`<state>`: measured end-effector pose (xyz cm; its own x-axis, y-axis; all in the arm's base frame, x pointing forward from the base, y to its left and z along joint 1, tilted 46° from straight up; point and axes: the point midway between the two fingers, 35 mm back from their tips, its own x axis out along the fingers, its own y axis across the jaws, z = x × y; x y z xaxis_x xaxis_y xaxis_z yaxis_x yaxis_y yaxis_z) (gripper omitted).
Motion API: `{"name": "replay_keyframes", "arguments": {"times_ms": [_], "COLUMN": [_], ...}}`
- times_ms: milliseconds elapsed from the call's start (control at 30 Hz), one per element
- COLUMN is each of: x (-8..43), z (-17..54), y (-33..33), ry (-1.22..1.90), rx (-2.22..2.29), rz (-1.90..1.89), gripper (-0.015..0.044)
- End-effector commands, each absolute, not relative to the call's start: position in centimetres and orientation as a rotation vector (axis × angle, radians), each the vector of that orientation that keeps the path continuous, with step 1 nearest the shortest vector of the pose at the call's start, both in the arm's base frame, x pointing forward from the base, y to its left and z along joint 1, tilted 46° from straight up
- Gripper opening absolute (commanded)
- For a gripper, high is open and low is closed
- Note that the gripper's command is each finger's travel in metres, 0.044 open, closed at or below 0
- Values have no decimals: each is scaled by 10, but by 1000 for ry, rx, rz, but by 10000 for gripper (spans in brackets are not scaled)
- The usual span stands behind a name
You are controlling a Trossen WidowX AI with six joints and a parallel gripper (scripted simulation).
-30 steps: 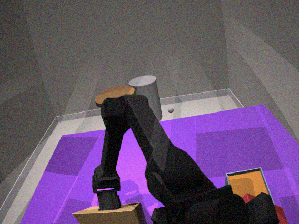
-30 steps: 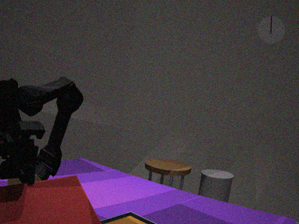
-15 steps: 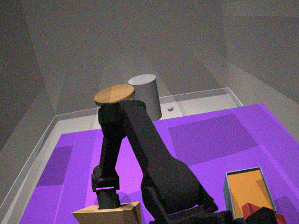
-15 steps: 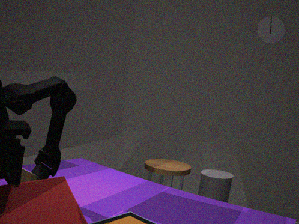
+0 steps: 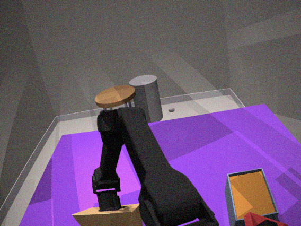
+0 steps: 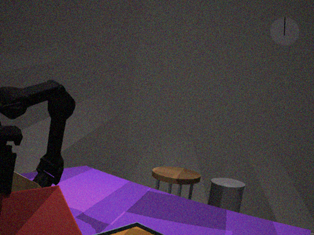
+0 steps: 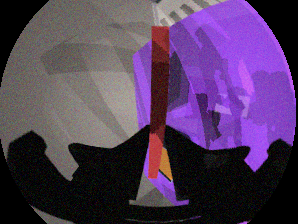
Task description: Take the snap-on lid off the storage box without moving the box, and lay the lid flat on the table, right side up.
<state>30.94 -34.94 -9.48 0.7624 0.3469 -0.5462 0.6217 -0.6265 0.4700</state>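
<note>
The red lid is off the box and hangs steeply tilted, one broad face showing in the exterior view. My gripper is shut on its upper edge; the wrist view shows the lid edge-on as a narrow strip between the fingers. In the top view the gripper is out of view and only a lid corner shows at the bottom right. The blue-grey storage box stands open on the purple table top, its inside orange. The lid overlaps its near side in the top and exterior views; contact cannot be told.
The arm's base stands on a tan block at the left. The arm's links arch over the purple table top. A round wooden stool and a grey cylinder stand beyond the table's far edge.
</note>
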Motion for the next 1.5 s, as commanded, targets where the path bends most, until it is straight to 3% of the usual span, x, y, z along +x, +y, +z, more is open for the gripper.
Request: {"name": "replay_keyframes", "arguments": {"times_ms": [0, 1467], "x": [310, 312], "z": [-96, -122], "y": [-346, -317], "ry": [716, 716], "rx": [2290, 2291], "rz": [-529, -528], "gripper": [0, 0]}}
